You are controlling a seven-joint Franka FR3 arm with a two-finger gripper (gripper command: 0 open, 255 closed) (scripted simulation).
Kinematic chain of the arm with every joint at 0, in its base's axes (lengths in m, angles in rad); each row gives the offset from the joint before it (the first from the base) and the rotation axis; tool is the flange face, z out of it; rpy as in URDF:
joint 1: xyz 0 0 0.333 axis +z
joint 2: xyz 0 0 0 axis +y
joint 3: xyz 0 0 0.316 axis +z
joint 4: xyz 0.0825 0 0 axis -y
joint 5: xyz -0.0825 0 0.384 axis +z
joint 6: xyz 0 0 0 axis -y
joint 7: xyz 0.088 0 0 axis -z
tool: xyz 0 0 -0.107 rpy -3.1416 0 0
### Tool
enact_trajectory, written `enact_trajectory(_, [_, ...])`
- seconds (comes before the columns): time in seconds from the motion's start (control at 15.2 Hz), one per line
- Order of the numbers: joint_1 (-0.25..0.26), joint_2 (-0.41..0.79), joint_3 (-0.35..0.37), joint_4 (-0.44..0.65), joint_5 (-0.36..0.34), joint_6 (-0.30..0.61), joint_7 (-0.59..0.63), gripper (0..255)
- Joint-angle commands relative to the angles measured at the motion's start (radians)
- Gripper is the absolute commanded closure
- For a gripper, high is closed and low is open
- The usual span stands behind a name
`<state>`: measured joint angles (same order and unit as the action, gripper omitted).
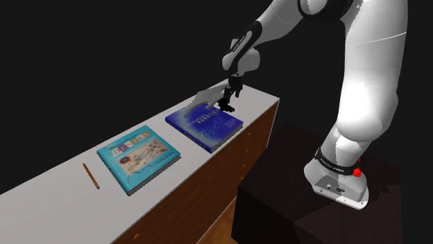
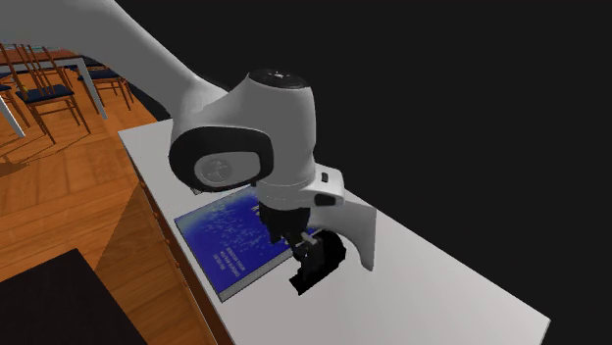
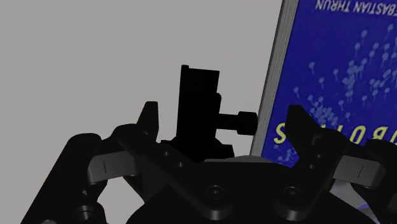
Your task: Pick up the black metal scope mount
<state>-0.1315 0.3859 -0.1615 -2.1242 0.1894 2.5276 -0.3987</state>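
Observation:
The black scope mount [image 3: 198, 114] stands on the pale counter top [image 3: 83, 57] beside the edge of a blue book [image 3: 337, 70], with a small knurled knob sticking out toward the book. My gripper [image 3: 229, 124] is lowered around it and open. Its left fingertip [image 3: 150, 119] and right fingertip [image 3: 304, 130] stand on either side of the mount, with gaps between them and the mount. In the shoulder view the gripper [image 1: 230, 96] hangs over the mount [image 1: 225, 107] at the blue book's [image 1: 205, 123] far corner. The second exterior view has the mount [image 2: 319, 261] below the hand.
A teal book [image 1: 139, 158] lies further along the counter [image 1: 48, 197], and a thin brown stick [image 1: 90, 175] past it. The counter's wooden front drops to a wooden floor. My dark stand [image 1: 291, 187] is close by. Chairs [image 2: 49, 88] stand far off.

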Motion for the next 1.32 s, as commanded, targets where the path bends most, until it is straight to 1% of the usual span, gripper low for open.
enact_trajectory(0.0, [-0.021,0.07,0.015,0.057,0.031,0.018,-0.025,0])
enact_trajectory(0.07, [-0.032,0.109,0.023,0.093,0.045,0.024,-0.035,0])
enact_trajectory(0.13, [-0.037,0.123,0.026,0.107,0.049,0.026,-0.038,0])
enact_trajectory(0.59, [-0.052,0.209,0.047,0.123,0.073,0.094,-0.059,0])
enact_trajectory(0.73, [-0.052,0.209,0.047,0.123,0.073,0.094,-0.059,0])
enact_trajectory(0.79, [-0.053,0.21,0.047,0.124,0.073,0.094,-0.06,255])
enact_trajectory(1.25, [-0.053,0.209,0.047,0.123,0.074,0.095,-0.06,255])
